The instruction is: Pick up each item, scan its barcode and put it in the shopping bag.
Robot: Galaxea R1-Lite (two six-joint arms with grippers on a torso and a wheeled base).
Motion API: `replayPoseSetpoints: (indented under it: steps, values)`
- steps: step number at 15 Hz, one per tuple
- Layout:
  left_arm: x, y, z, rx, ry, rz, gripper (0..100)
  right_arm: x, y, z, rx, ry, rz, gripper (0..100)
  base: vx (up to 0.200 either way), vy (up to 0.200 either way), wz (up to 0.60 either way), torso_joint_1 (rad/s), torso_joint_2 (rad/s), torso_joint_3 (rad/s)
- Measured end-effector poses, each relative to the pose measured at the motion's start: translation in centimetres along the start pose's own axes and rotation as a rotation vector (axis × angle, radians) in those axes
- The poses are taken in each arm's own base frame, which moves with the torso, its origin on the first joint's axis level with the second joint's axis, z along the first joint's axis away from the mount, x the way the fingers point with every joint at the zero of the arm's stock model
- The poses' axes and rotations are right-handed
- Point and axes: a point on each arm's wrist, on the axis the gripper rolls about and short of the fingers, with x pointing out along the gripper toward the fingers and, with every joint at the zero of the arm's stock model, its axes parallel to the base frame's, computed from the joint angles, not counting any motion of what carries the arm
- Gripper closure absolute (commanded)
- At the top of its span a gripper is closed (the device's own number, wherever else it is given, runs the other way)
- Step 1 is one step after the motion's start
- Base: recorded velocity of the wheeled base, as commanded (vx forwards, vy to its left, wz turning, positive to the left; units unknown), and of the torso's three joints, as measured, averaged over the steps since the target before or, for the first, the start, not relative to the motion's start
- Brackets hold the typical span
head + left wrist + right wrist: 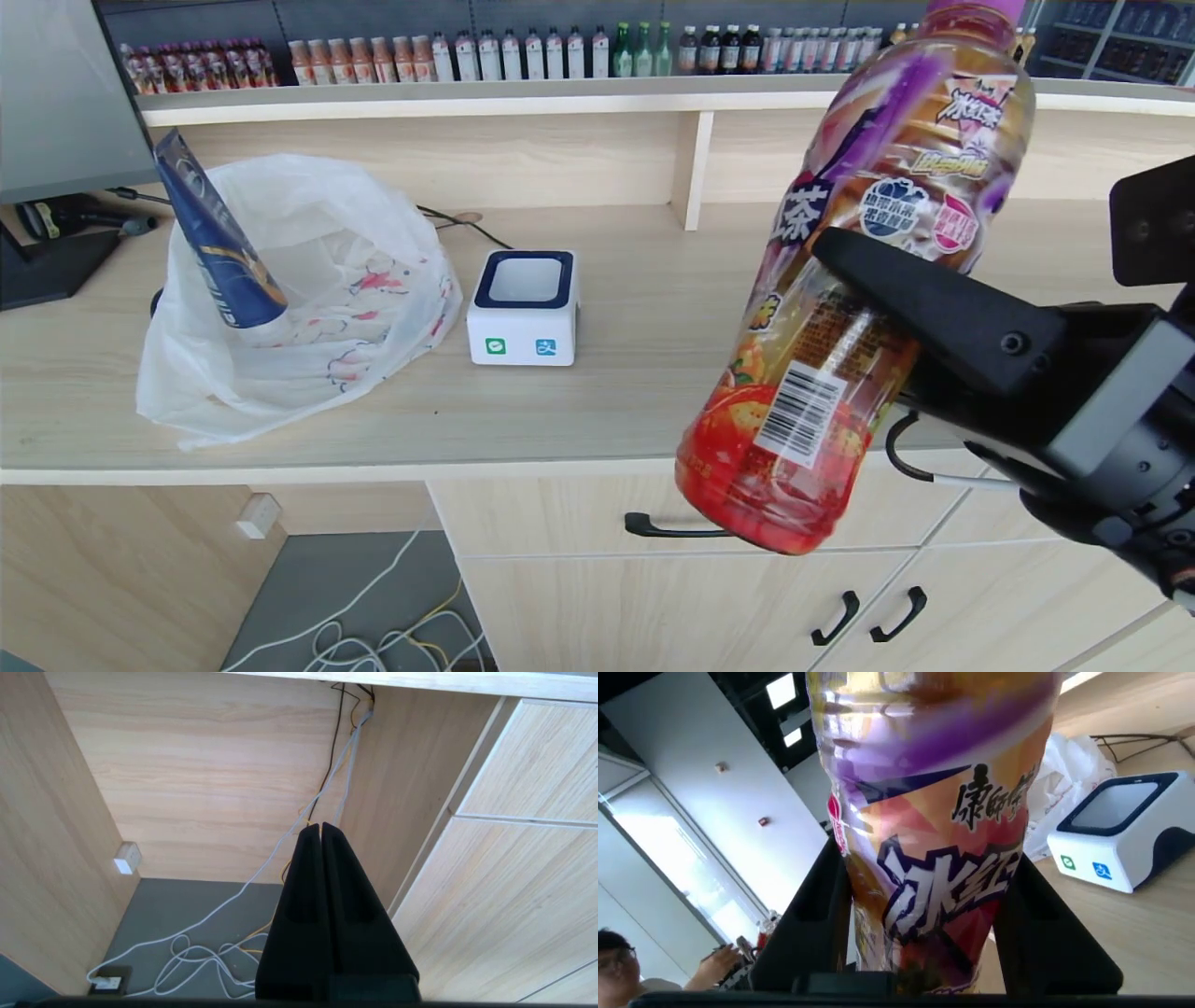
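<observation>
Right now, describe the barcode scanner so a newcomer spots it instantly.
On the wooden counter, look just right of the white shopping bag. The scanner is the small white box there. Only it has a dark blue rim around its top window.

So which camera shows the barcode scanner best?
The head view: the scanner stands whole on the counter, its window facing up. The right wrist view catches it from the side, cut by the frame edge beside the bottle. The left wrist view faces the cabinet below.
</observation>
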Motion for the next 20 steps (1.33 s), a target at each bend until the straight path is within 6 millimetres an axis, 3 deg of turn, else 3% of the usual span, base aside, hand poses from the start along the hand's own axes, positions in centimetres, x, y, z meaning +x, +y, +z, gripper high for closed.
replayPoseSetpoints:
  steps: [10,16,20]
  values:
    - [0.0,0.0,0.0,0.000,0.000,0.000,100,-0.7,0.3,0.1,-0.035,0.001,-0.001,100,0.000,0.000,0.00,0.000,0.00,0.000]
    - [0.0,0.0,0.0,0.000,0.000,0.000,100,-1.3,0.7,0.2,-0.123,0.003,0.003,100,0.000,0.000,0.00,0.000,0.00,0.000]
    - [0.0,0.0,0.0,0.017,0.000,-0.001,100,-2.9,0.9,-0.4,-0.251,0.074,-0.042,100,0.000,0.000,0.00,0.000,0.00,0.000]
